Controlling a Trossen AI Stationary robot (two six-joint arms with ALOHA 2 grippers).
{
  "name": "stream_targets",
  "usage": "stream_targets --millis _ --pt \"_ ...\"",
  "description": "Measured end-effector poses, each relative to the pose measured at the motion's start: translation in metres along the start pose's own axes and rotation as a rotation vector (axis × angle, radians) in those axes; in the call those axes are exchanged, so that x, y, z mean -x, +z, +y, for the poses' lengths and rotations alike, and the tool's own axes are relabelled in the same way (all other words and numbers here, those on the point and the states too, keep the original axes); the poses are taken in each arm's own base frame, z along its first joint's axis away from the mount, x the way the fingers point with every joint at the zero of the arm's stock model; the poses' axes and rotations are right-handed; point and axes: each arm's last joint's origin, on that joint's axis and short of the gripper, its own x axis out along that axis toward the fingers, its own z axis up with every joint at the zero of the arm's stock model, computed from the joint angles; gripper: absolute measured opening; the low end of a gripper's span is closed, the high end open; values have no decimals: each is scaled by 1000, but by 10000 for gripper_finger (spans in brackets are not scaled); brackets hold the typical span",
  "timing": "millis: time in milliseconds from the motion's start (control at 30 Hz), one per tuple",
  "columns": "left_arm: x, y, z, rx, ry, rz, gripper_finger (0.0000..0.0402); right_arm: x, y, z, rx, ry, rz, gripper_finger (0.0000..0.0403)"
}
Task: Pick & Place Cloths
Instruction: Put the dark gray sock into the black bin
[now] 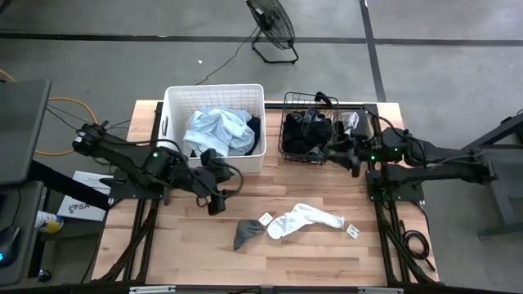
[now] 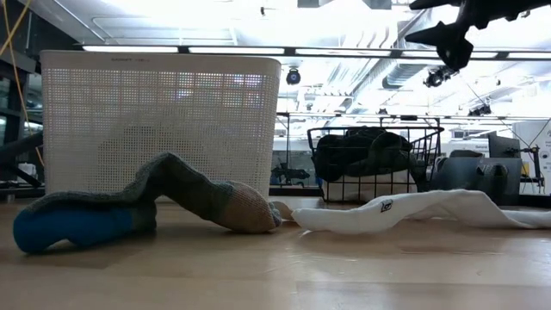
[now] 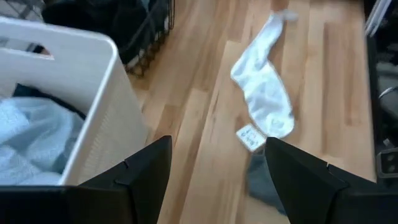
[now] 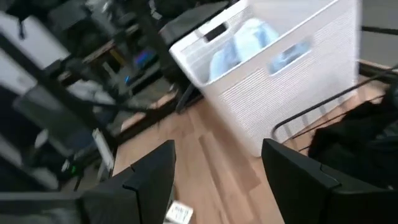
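High view, going left to right: the left gripper (image 1: 215, 202) hangs just in front of the tall white perforated plastic tub (image 1: 173, 106), its fingers parted with nothing between them. In the tub lies a crumpled light blue cloth (image 1: 217, 129) over a darker one. On the pale wooden surface (image 1: 310, 253), nearer the front edge, lies a small grey-and-blue knitted sock (image 1: 245, 233), bunched at one end. Just beside it stretches a long white sock (image 1: 304, 219), with a small white printed tag (image 1: 266, 219) at its near end and another white tag (image 1: 353, 231) off its far end. Farther right, the black wire basket (image 1: 288, 145) holds a heap of black fabric (image 1: 309, 131). The right gripper (image 1: 356, 163) hovers at the basket's front right corner, fingers likewise apart and empty.

Both loose socks look light, limp and easily pinched; neither should slip much on the wood, but they will sag and trail once lifted. My judgement is that the grey sock is best taken at its raised middle hump, clear in the low view, where the fabric stands off the surface. The white sock lies flatter, so a pinch at its thicker folded end near the tag seems safest. Dangling ends could snag on the tub rim or basket wire.
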Motion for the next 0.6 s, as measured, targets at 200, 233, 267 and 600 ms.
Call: stream_targets --millis 200,233,267,600 --pt "-20 -6 -8 -12 10 84 255 -13 -13 13 79 83 114 230" --pt "-24 -6 -10 -12 8 93 255 -14 -16 15 88 97 133 230" --pt "-27 -7 -11 -15 11 107 255 -16 -18 18 101 110 152 230" --pt "-62 -19 -24 -10 44 229 255 -30 -42 38 413 218 271 230"
